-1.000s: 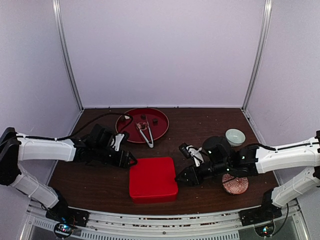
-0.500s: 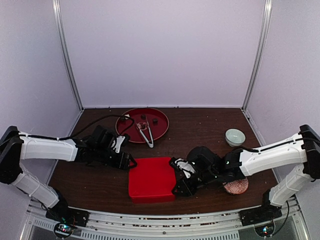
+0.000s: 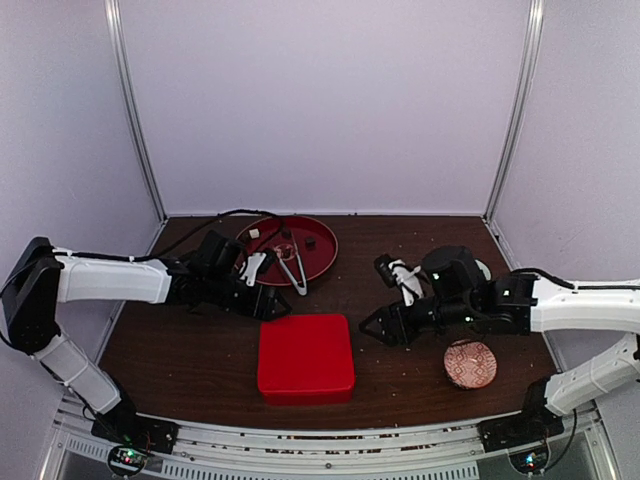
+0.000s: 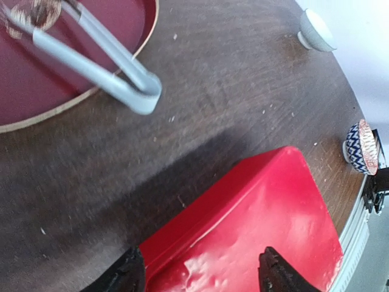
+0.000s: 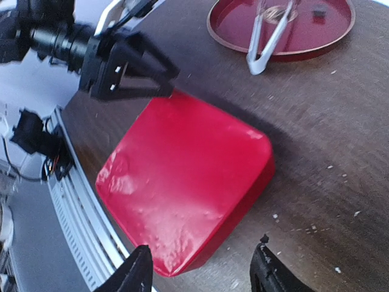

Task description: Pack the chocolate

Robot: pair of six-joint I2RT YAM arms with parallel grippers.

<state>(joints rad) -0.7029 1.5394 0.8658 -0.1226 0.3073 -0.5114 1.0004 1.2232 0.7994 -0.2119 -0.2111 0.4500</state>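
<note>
While both arms are reaching in toward the middle of the worktop (image 3: 200, 370), the chocolate (image 3: 311, 242) is sitting as a few small dark pieces on the round red tray (image 3: 325, 262) at the far side. One piece is showing as a dark cube in the right wrist view. Metal tongs (image 3: 293, 270) are lying across the tray, their joined end sticking out past its near rim over the wood. Something tan and round is showing between their tips, too blurred to name.

A closed red box (image 3: 305, 358) with rounded corners is lying near the front edge, between the two arms. The left end effector (image 3: 271, 304) is hovering at the box's far left corner with its fingers spread and nothing held; whether it is touching the box I cannot tell. The right end effector (image 3: 372, 331) is standing released too, just beside the box's right edge and apart from it.

Bare wood is lying open between tray and box and across the far right corner. A patterned bowl (image 3: 470, 365) is sitting near the front right, and a pale bowl (image 4: 316, 30) is sitting farther back on that side.
</note>
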